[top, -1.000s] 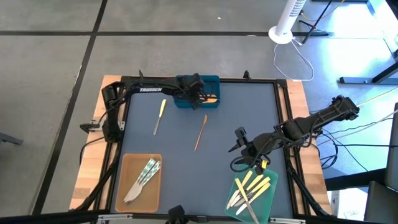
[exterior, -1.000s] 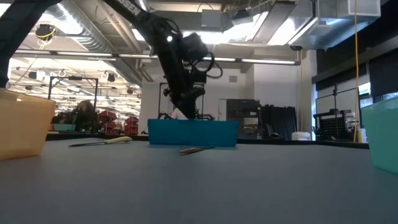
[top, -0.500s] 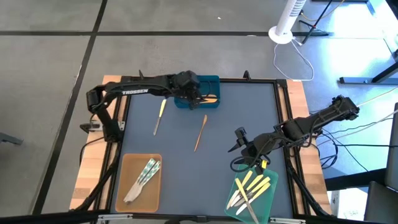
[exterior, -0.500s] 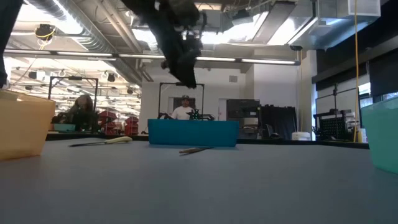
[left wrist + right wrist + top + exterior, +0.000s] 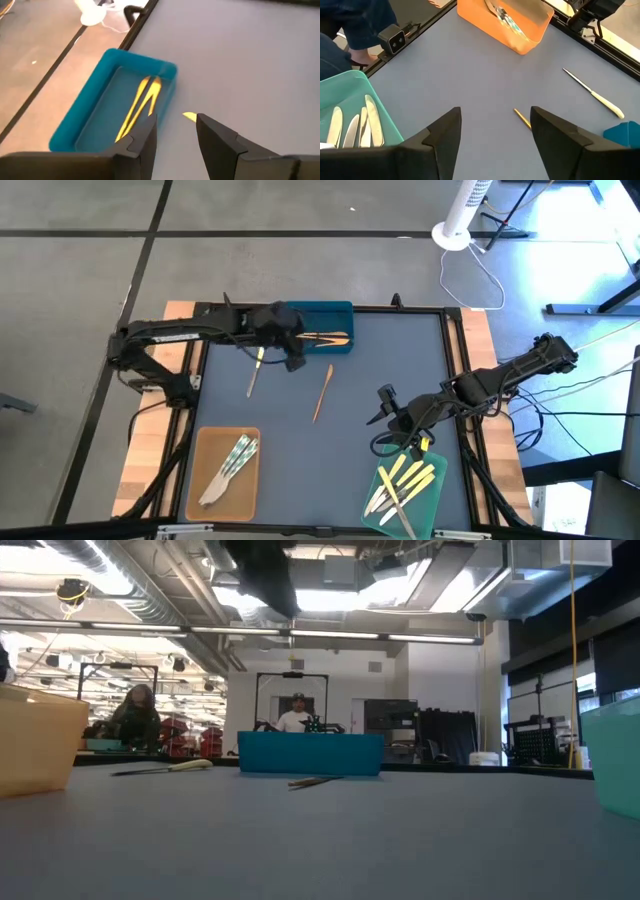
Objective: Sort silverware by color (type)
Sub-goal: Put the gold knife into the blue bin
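Blue tray, tan tray, green tray, grey table

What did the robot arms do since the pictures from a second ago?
The left gripper rose and drew back from over the blue tray toward the left, empty and open, and now hangs near the pale-handled knife. The right gripper, the brown utensil on the mat and the other trays stayed put.

Table top: smooth, matt grey-blue table surface, bare pale wood edge.
Trays: smooth plastic-looking rectangular blue tray; translucent tan tray; pale green tray.
Utensils: wood-brown utensils matt; pale-handled knife with satin metallic blade.
Fingers: matt dark left fingers.
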Motion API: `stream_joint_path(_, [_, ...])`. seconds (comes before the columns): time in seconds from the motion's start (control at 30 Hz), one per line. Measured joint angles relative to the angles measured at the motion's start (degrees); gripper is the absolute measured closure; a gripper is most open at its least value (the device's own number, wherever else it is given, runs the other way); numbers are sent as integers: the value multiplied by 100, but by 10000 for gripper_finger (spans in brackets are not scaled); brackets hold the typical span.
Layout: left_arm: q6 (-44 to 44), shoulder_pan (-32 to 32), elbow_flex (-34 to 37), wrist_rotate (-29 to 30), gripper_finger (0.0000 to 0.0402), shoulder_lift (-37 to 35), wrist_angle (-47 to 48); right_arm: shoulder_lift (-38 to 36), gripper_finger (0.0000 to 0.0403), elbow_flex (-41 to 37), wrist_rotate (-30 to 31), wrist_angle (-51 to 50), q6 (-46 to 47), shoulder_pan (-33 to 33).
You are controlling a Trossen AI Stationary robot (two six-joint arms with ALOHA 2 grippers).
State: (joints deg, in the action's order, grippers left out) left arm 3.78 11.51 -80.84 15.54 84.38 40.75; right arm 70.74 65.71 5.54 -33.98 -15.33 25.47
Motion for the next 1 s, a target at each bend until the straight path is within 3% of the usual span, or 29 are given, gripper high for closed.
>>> stream_joint_path(0.33, [713, -779, -4, -1, 271, -683, 478, 0, 178, 0, 2, 187, 0, 0])
stream_joint_path(0.77, [1918, -2267, -11, 41, 271, -962, 1283, 43, 178, -2, -7, 942, -468, -100])
stream_joint_path(1.0, [2489, -3167, -9, 720, 271, -951, 1281, 361, 178, -2, -118, 1077, -510, -746])
